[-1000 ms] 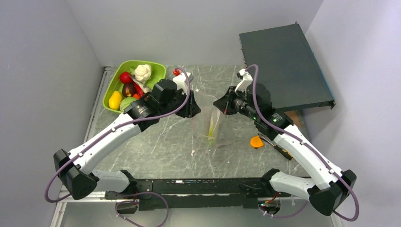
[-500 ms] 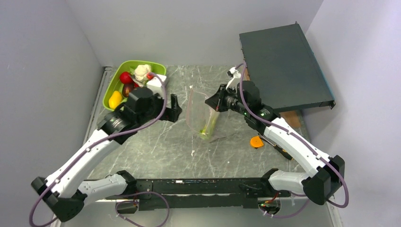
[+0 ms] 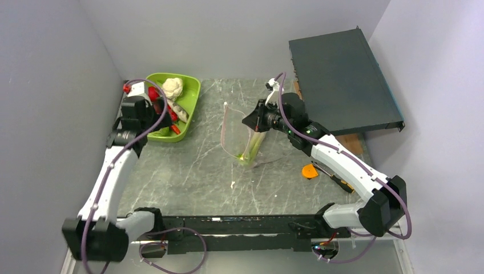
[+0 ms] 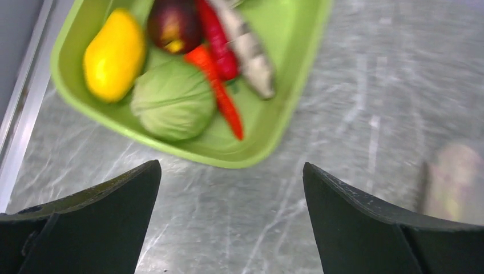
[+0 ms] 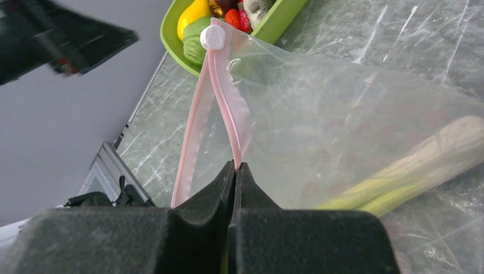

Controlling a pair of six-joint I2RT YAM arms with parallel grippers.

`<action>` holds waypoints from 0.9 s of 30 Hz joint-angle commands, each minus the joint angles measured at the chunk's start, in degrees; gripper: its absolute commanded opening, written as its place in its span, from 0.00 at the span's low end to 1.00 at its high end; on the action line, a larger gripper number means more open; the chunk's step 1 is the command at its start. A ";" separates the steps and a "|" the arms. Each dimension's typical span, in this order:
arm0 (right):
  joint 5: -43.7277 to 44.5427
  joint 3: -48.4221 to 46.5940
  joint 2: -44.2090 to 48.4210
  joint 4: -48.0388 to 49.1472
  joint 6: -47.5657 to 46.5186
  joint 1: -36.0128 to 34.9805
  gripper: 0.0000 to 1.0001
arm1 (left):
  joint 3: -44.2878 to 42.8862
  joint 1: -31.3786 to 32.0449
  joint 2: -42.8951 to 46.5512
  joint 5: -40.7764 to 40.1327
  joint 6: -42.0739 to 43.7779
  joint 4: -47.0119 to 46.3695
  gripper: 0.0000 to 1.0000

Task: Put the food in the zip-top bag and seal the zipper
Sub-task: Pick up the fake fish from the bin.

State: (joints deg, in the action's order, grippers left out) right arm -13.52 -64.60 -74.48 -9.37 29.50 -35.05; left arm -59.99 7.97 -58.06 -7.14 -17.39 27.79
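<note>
Pale grey walls [image 3: 228, 34] enclose a marbled grey table [image 3: 194, 171] bearing a dark flat box [image 3: 342, 80].

A robotics lab test cell: plain pale grey walls [image 3: 57, 74] box in a grey marbled worktop [image 3: 194, 171], two white-and-black robot arms [image 3: 108, 177] stand on a black metal rail [image 3: 245, 224] at its near edge, a dark flat metal equipment case [image 3: 342, 80] sits far right, plastic toy vegetables [image 3: 172, 87] fill a lime-green tray [image 3: 194, 98].

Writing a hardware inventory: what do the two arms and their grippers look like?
The left arm and right arm have white links, black joints and a purple cable looped alongside. The left gripper and right gripper have dark wedge-shaped matte fingers.
</note>
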 commanded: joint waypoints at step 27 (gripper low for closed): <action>-4.19 -0.75 1.36 4.16 -1.85 0.07 0.00 | -33.67 -6.53 -53.88 -3.12 -21.74 -5.34 0.75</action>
State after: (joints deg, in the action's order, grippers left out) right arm -17.04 -64.58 -74.96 -7.51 28.49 -35.05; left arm -90.17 0.23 -110.19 -4.56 -31.57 18.20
